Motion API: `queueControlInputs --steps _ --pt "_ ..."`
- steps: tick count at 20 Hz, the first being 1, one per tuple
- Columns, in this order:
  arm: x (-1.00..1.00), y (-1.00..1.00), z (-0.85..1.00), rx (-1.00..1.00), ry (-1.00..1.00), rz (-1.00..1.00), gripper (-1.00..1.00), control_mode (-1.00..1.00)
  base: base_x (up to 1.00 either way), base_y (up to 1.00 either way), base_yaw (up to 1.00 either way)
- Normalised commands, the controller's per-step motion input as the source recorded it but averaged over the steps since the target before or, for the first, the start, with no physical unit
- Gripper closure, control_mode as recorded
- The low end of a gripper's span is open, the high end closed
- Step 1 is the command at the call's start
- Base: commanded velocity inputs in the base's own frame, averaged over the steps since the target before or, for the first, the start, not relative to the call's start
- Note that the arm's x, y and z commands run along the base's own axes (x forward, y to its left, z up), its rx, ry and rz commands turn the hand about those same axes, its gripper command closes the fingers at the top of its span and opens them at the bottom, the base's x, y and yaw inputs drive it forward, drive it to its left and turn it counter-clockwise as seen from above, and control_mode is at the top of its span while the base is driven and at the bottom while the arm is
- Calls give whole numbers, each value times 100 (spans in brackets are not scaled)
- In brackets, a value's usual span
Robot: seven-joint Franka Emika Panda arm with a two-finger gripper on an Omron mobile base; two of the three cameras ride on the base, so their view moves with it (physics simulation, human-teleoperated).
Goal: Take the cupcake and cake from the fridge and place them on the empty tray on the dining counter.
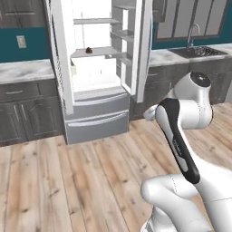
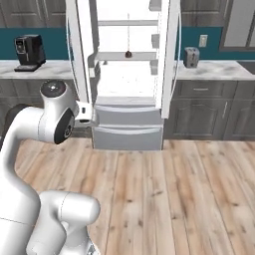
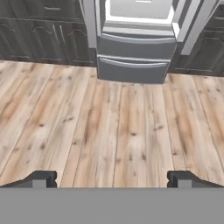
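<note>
light: even, bright, my views | glare: fridge (image 1: 95,59) interior washed out white | shadows: faint | focus: soft, slightly blurred overall

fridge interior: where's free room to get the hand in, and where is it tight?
Fridge doors stand open. The cake sits alone on its shelf, bare on both sides. The compartment below looks bare, the brightest part washed out. Tightest by the right door bins. The hand is open, over the floor.
</note>
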Motion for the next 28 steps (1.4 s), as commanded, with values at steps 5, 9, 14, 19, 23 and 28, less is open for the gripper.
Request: queueControlInputs --steps 5,9,14,19,23,28 --pt "0 0 0 0 0 0 -100 100 100 -29 4" --pt "0 0 0 0 0 0 -100 100 100 -29 7" --pt "0 0 0 0 0 0 -100 100 100 -13 6" --pt "0 0 0 0 0 0 -100 100 100 -12 6" --pt "0 0 0 0 0 0 -100 100 94 -21 8" --pt "0 0 0 0 0 0 -100 100 86 -23 6"
